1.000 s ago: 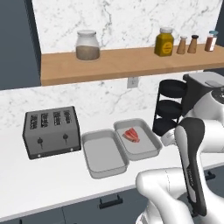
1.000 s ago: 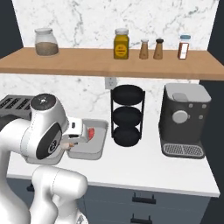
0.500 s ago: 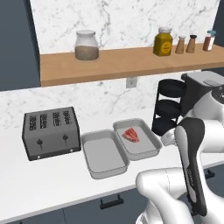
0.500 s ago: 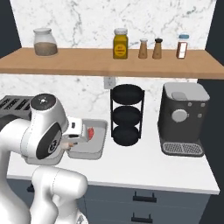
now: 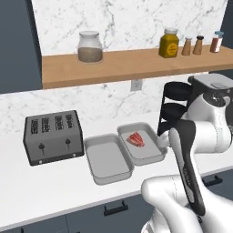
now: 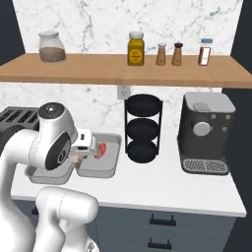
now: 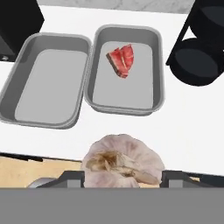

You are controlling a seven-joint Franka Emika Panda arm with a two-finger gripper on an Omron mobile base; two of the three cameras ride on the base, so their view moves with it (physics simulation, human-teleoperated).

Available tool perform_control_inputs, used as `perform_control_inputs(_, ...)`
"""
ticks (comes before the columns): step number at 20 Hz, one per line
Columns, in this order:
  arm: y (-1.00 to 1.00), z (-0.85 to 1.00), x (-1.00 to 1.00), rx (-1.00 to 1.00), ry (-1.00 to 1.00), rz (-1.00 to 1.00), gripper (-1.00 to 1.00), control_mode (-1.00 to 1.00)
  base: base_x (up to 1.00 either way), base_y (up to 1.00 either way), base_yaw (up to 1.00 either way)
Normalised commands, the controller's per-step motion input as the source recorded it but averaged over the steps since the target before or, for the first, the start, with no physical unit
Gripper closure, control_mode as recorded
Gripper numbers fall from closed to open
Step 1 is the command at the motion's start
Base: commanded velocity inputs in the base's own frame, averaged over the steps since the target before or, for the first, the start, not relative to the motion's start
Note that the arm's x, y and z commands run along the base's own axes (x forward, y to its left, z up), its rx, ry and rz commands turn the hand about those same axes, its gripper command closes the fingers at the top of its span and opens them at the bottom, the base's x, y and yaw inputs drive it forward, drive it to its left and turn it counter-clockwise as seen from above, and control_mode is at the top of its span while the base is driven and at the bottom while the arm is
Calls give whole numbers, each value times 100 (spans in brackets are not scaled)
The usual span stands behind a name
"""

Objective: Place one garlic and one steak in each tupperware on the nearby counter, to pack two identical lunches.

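In the hand view a pale garlic bulb sits between my fingertips, with my gripper shut on it, above the counter and just short of the trays' near edge. Two grey tupperware lie side by side beyond it. The left tupperware has nothing in it. A red steak lies in the right tupperware. From the left base camera the steak lies in the right tupperware, beside the bare left one. My hand hovers by the steak.
A dark toaster stands left of the trays. A black three-tier rack and a coffee machine stand to their right. A wooden shelf with jars and shakers hangs above the counter.
The arm has moved toward the right tray with the garlic in its grip, and the trays and steak lie where they were.
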Motion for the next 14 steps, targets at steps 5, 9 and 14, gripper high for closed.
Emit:
perform_control_inputs(5, 15, -88, 90, 0, 8, -7, 100, -100, 0, 0, 0)
perform_control_inputs(9, 9, -98, 73, 0, 0, -5, 100, -100, 0, 0, 0)
perform_control_inputs(14, 0, -20, 95, 0, 19, -2, 100, -100, 0, 0, 0)
